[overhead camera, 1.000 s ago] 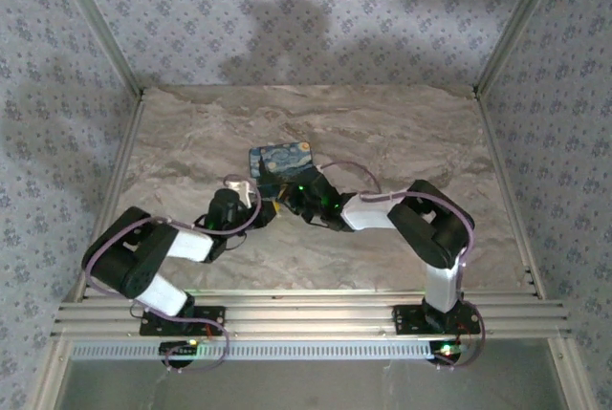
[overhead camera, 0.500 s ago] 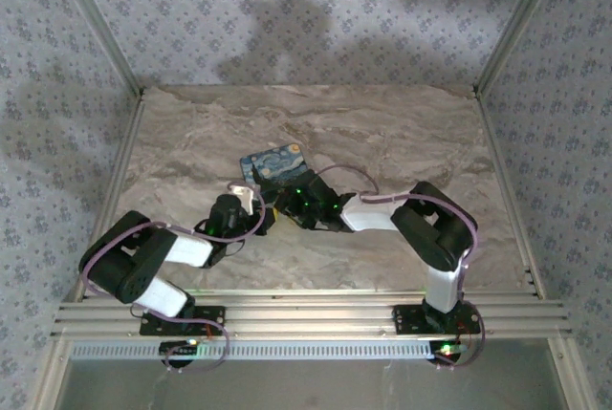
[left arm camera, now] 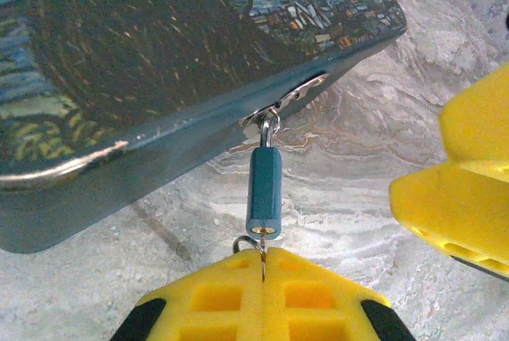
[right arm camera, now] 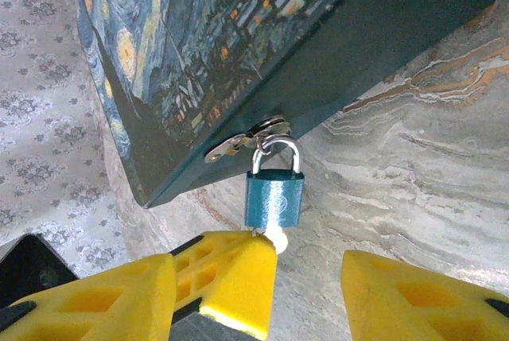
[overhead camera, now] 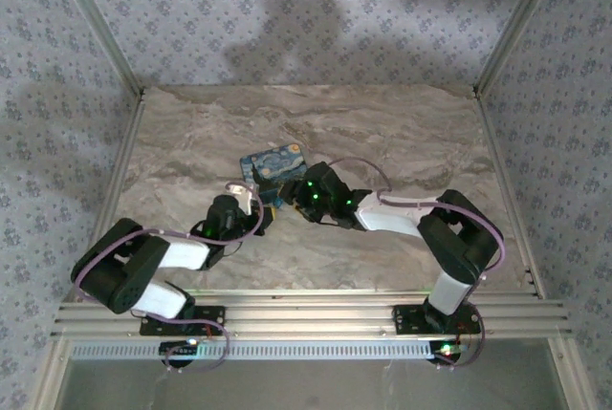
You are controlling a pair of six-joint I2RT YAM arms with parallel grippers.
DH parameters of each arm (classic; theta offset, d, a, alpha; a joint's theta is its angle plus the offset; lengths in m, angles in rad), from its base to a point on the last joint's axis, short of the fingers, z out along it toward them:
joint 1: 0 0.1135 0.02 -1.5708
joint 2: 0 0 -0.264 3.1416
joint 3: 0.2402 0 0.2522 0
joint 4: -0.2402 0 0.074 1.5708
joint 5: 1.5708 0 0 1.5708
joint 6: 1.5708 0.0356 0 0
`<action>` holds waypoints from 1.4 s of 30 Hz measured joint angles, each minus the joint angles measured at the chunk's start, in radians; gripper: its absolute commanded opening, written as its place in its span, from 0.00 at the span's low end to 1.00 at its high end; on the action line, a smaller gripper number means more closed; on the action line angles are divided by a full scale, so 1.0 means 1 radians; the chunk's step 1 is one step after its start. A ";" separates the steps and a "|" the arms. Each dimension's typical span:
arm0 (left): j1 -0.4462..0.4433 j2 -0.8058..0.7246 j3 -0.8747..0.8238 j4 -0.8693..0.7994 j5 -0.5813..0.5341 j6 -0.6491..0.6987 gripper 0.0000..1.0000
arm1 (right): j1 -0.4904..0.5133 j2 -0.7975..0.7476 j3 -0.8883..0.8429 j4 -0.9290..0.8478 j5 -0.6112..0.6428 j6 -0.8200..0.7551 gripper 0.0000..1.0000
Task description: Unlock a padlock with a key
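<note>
Newly apart since a second ago, my right gripper [right arm camera: 306, 285] fingers beside blue padlock [right arm camera: 274, 198] — left gripper [left arm camera: 265, 271] fingers together on key [left arm camera: 262, 247].

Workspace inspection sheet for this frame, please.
Surface: grey marble-patterned tabletop, no spills seen.
Job's things: blue metal padlock hangs shut on the hasp of the Starry Night printed tin box; small silver key meets its keyhole.
Clutter: nothing seen.
Tools: left tool shut on the key; right tool open near the padlock.
Cables: purple cables loop along both arms.
Surroundings: floral-patterned walls, aluminium frame.
</note>
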 measured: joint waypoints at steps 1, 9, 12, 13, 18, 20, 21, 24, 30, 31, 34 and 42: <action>-0.003 -0.006 -0.002 -0.005 -0.003 0.013 0.00 | 0.000 0.001 0.000 0.000 0.000 0.000 0.57; -0.067 -0.129 -0.003 -0.136 -0.096 0.177 0.00 | 0.000 0.055 0.029 0.000 -0.014 0.000 0.57; -0.084 -0.177 -0.002 -0.200 -0.133 0.245 0.00 | 0.000 0.072 0.040 -0.001 -0.026 0.000 0.56; -0.084 -0.187 -0.002 -0.212 -0.142 0.261 0.00 | 0.000 0.076 0.043 0.000 -0.028 0.000 0.56; -0.085 -0.200 -0.002 -0.252 -0.162 0.307 0.00 | 0.000 0.101 0.058 0.001 -0.043 0.002 0.52; -0.080 -0.198 -0.002 -0.248 -0.156 0.288 0.00 | 0.001 0.111 0.060 0.009 -0.052 0.010 0.51; -0.074 -0.197 -0.004 -0.240 -0.148 0.271 0.00 | 0.001 0.116 0.060 0.014 -0.055 0.012 0.51; -0.040 -0.182 -0.017 -0.189 -0.111 0.191 0.00 | 0.005 0.132 0.060 0.030 -0.061 0.024 0.50; 0.010 -0.177 -0.032 -0.142 -0.023 0.060 0.00 | 0.018 0.159 0.060 0.062 -0.061 0.051 0.50; 0.019 -0.177 -0.032 -0.138 -0.005 0.045 0.00 | 0.018 0.166 0.060 0.075 -0.061 0.058 0.50; 0.046 -0.177 -0.032 -0.137 0.034 -0.006 0.00 | 0.020 0.179 0.060 0.114 -0.060 0.084 0.50; 0.082 -0.126 -0.025 -0.110 0.114 -0.163 0.00 | 0.034 0.185 0.033 0.246 -0.029 0.158 0.49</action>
